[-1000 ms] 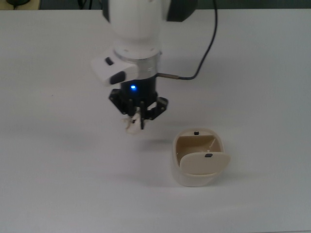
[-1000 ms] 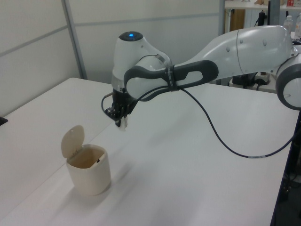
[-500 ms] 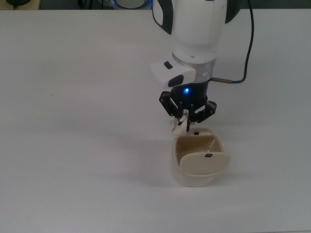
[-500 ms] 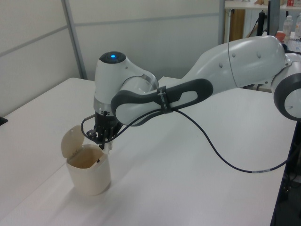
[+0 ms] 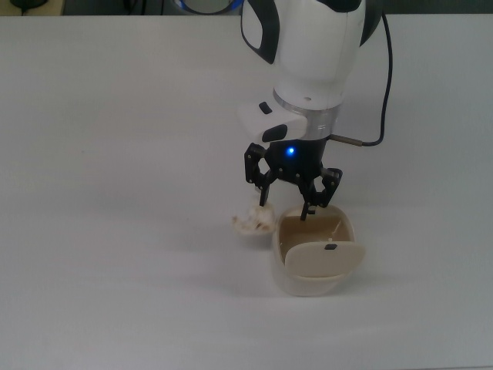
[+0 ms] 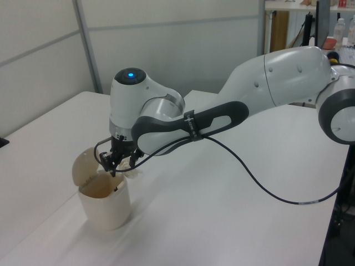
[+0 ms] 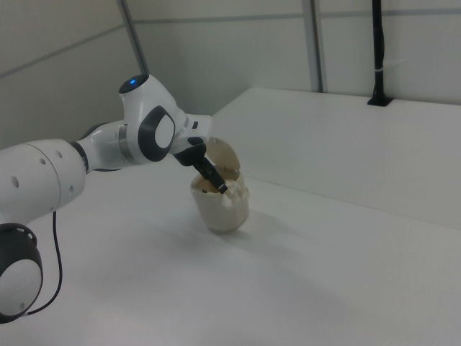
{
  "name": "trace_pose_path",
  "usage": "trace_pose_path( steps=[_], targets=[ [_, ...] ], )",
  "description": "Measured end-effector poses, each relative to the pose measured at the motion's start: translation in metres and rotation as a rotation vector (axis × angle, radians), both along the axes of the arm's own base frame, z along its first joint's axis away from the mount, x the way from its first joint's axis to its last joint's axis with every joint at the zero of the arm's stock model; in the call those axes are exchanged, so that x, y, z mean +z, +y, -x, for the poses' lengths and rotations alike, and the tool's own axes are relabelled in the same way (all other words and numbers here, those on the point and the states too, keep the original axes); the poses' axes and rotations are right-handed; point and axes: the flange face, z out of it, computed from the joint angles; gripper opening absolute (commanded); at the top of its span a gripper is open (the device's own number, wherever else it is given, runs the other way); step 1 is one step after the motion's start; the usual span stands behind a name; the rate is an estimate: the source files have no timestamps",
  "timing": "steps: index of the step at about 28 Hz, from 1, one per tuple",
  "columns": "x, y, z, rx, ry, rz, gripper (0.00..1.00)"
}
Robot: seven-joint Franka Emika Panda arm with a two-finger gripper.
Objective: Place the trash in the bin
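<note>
Your claw (image 5: pixel 286 202) hangs with its fingers spread apart and empty, just over the bin's (image 5: pixel 312 258) far rim. The trash (image 5: pixel 253 221) is in mid-air outside the bin, touching its wall on the top view's left.

1. You see the trash (image 5: pixel 253 223) as crumpled, rough paper.
2. Your bin (image 5: pixel 312 284) looks like smooth matt plastic.
3. The table (image 5: pixel 115 154) shows you a smooth matt white surface.
4. Your arm's shell (image 6: pixel 288 72) is glossy.
</note>
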Motion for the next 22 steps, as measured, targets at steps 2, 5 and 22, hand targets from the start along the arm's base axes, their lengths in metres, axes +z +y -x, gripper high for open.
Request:
trace_pose_path(
  steps=[2, 5, 22],
  targets=[
    [0.0, 0.0, 0.0, 0.0, -0.001, -0.001, 1.0],
    [0.001, 0.002, 0.0, -0.008, -0.003, -0.004, 1.0],
    [0.017, 0.011, 0.003, -0.012, -0.028, -0.015, 1.0]
  ],
)
